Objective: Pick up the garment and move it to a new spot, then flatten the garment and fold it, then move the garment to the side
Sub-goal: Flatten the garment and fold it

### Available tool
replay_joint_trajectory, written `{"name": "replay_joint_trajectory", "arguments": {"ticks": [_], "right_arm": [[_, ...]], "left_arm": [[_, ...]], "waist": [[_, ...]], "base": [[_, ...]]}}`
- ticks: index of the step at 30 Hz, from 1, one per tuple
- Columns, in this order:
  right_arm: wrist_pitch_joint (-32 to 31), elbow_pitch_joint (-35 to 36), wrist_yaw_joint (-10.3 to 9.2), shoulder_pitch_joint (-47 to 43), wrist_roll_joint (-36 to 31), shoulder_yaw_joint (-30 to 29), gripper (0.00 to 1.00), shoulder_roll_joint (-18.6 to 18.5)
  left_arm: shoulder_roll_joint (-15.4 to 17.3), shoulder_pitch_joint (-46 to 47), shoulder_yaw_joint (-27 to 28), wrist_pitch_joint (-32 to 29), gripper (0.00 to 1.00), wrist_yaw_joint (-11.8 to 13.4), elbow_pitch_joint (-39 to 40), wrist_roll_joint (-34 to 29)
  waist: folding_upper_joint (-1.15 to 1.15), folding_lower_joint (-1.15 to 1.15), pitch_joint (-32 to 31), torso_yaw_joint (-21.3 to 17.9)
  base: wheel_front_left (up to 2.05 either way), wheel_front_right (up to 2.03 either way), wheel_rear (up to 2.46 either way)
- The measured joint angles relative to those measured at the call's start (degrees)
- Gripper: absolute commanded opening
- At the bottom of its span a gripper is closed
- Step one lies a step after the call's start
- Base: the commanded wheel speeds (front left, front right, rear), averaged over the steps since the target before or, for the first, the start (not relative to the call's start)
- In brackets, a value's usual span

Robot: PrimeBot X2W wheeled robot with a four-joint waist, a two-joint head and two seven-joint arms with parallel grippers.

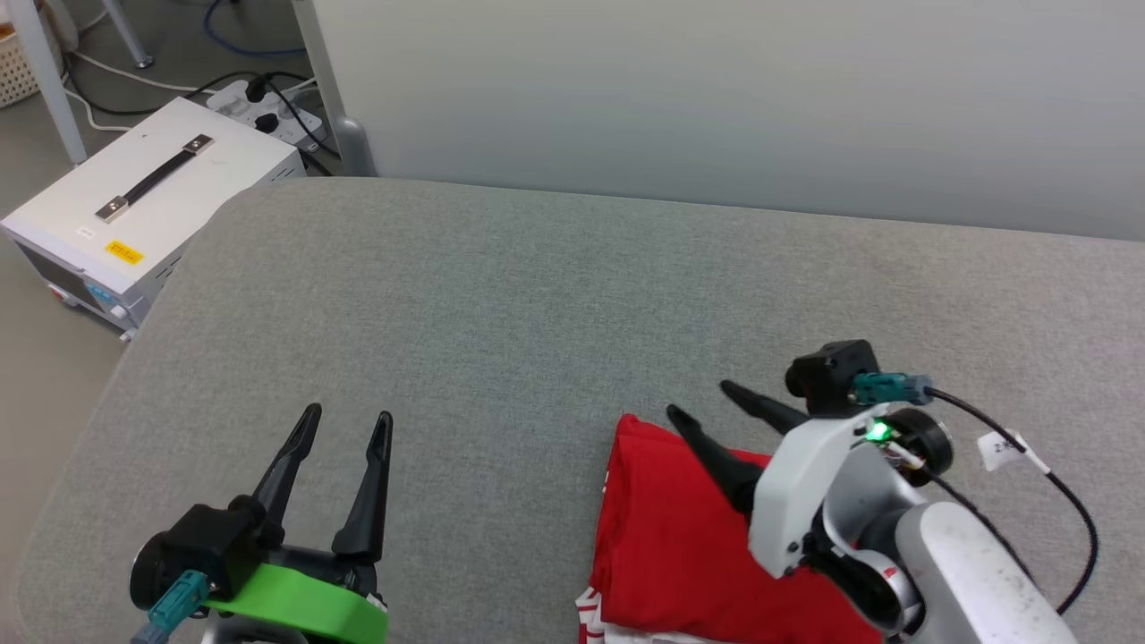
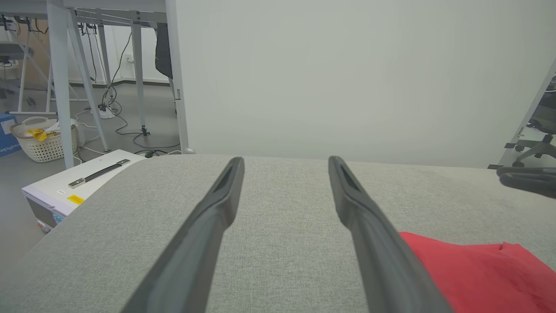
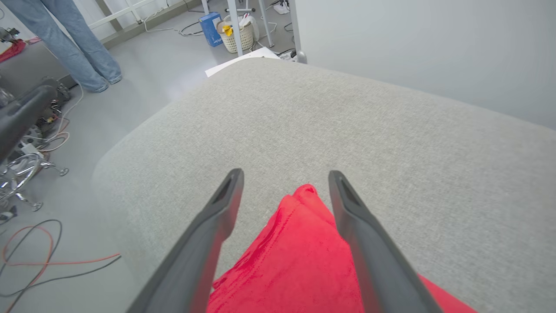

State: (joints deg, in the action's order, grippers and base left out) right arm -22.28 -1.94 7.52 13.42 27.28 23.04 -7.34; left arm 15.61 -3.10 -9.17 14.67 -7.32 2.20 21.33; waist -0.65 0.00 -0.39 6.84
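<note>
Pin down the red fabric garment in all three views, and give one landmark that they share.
Head view: the red garment lies at the bottom, right of centre, under the right gripper.
Left wrist view: the garment is in the lower right corner.
Right wrist view: the garment is at bottom centre, between the two dark fingers.
Shared landmark: the grey fabric surface that it lies on.

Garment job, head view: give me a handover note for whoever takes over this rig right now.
Left tool: open, empty, over bare grey padded surface, left of the garment.
Right tool: open, empty, over the garment's far corner.
Garment: folded red bundle, near right of the surface.
Done: fold looks complete.
Left: confirm this spot counts as the side; otherwise move it.
</note>
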Motion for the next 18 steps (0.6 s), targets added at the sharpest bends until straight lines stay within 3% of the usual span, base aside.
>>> {"name": "replay_joint_trajectory", "arguments": {"ticks": [7,18], "right_arm": [[7.38,-0.49,0.00,2.48,-11.56,-4.30,1.00,-7.32],[20.29,1.12,0.00,0.12,-18.86,-16.71,1.00,-10.36]], "left_arm": [[-0.32,-0.01,0.00,0.00,1.00,0.00,0.16,0.01],[-1.03,-0.04,-0.16,0.00,1.00,0.00,0.31,0.66]], "waist": [[0.00,0.00,-0.41,-2.18],[0.00,0.00,-0.43,-5.42]], "base": [[0.00,0.00,0.00],[0.00,0.00,0.00]]}}
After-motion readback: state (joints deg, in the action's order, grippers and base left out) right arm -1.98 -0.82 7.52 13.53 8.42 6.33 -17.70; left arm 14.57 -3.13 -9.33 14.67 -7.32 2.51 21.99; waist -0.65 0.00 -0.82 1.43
